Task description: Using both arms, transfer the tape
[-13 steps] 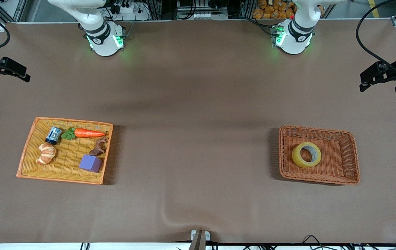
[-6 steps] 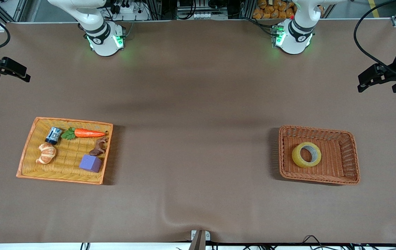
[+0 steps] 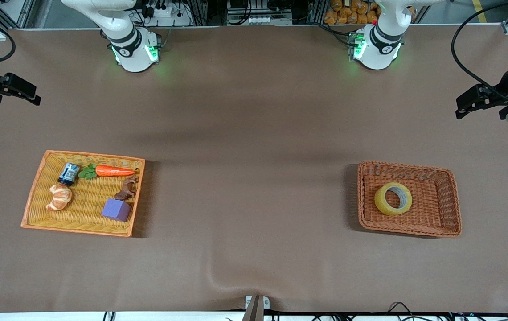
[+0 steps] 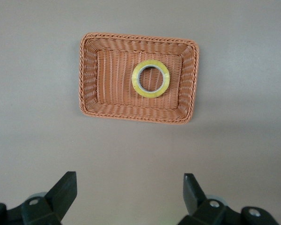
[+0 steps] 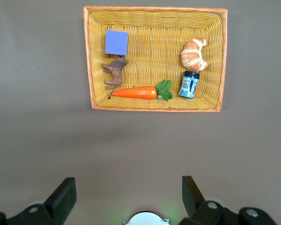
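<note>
The tape (image 3: 393,198), a yellowish ring with a grey core, lies flat in a brown wicker basket (image 3: 407,166) toward the left arm's end of the table. In the left wrist view the tape (image 4: 150,78) lies in the basket (image 4: 89,75), well clear of the fingers. My left gripper (image 3: 460,108) hangs open and empty over bare table at that end, away from the basket; its jaws (image 4: 130,190) stand wide apart. My right gripper (image 3: 34,99) hangs open and empty over bare table at the right arm's end; its jaws (image 5: 129,192) are also wide apart.
A yellow wicker tray (image 3: 93,155) toward the right arm's end holds a purple cube (image 3: 116,209), a carrot (image 3: 113,170), a croissant (image 3: 59,197), a small jar (image 3: 68,173) and a brown toy animal (image 3: 127,188). The tray also shows in the right wrist view (image 5: 154,9).
My left gripper has drifted slightly toward the middle of the table and a little away from the bases. The right gripper and the tape have hardly moved.
</note>
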Available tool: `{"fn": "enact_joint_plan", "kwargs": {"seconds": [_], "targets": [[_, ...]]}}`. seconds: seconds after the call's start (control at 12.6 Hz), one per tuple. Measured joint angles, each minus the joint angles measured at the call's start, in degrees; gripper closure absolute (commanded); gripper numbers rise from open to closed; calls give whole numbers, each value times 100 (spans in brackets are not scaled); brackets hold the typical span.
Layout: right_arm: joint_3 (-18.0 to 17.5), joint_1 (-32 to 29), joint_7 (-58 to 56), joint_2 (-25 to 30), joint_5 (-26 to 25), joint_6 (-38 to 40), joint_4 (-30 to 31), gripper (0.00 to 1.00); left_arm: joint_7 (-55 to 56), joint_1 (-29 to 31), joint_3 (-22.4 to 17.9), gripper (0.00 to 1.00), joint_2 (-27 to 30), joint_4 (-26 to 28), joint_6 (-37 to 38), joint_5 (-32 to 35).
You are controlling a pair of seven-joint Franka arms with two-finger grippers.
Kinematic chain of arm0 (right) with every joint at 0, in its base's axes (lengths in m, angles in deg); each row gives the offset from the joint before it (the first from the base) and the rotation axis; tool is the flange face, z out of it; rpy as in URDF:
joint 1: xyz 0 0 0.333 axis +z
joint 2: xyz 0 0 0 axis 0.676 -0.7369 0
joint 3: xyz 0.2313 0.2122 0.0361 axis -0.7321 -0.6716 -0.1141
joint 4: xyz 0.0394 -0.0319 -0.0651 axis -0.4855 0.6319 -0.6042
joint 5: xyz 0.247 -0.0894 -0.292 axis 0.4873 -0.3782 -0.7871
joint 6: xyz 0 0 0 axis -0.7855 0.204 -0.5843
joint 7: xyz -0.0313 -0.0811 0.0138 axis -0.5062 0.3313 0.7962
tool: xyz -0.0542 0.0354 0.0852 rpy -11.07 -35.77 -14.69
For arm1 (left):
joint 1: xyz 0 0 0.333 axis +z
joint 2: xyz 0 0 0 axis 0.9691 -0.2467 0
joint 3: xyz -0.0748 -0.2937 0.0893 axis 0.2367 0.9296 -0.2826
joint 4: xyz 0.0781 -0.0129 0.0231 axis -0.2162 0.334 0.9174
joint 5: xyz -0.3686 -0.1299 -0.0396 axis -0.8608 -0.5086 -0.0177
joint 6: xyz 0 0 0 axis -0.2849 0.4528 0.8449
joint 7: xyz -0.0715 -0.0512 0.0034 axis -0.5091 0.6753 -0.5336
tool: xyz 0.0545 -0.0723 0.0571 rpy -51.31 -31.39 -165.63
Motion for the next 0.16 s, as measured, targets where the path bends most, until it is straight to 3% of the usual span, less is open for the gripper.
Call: {"fn": "enact_joint_plan", "kwargs": {"seconds": [0.16], "targets": [[-11, -19, 11, 0, 0, 0, 0, 0, 0, 0, 0, 0, 0, 10, 1, 0]]}}
